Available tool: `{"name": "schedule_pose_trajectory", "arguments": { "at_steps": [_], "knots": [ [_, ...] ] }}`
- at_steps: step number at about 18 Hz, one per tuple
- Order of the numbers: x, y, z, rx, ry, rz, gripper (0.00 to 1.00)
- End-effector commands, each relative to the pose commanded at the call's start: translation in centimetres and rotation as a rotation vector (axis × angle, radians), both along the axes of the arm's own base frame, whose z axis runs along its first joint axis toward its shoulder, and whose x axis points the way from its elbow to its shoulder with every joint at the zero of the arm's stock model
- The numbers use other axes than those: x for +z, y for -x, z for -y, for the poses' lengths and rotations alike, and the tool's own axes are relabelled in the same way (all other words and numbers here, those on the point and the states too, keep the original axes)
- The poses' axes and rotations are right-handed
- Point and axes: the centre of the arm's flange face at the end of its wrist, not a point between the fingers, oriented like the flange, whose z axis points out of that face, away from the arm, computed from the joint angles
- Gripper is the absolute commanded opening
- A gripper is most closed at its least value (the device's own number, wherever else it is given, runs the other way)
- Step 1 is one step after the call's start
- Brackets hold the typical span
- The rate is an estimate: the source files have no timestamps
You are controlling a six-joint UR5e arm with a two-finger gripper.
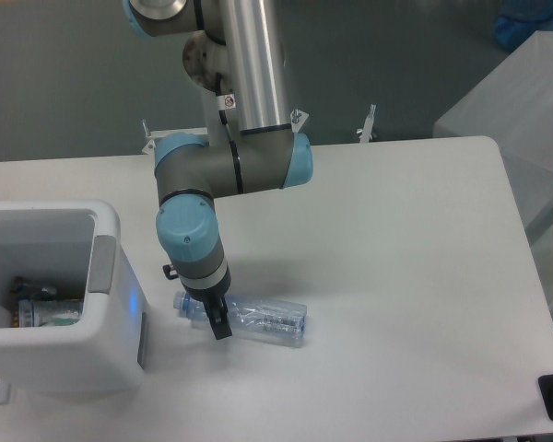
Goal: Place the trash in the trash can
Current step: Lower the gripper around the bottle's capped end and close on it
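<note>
Gripper (218, 319) down at neck end of clear bottle (258, 318) lying on white table (396, 276) — jaws open; trash can (51, 295) left, holding some items.

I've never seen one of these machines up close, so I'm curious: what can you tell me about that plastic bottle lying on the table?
The bottle is clear, see-through plastic with a pale blue cap at its left end and faint print along its side. It lies on its side on the white table, cap pointing toward the white trash can, a short way right of it. The gripper reaches down over its neck end; the fingers are open, not closed on it.
</note>
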Motion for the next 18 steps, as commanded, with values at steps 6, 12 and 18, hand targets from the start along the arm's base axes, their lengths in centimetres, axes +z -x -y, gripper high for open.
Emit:
{"name": "schedule_pose_trajectory", "arguments": {
  "at_steps": [6, 12, 18],
  "knots": [
    [-0.35, 0.20, -0.25, 0.015, -0.012, -0.010, 0.98],
    [0.15, 0.42, -0.43, 0.054, -0.024, -0.015, 0.80],
    [0.20, 0.50, -0.52, 0.057, -0.026, -0.018, 0.74]
  ]
}}
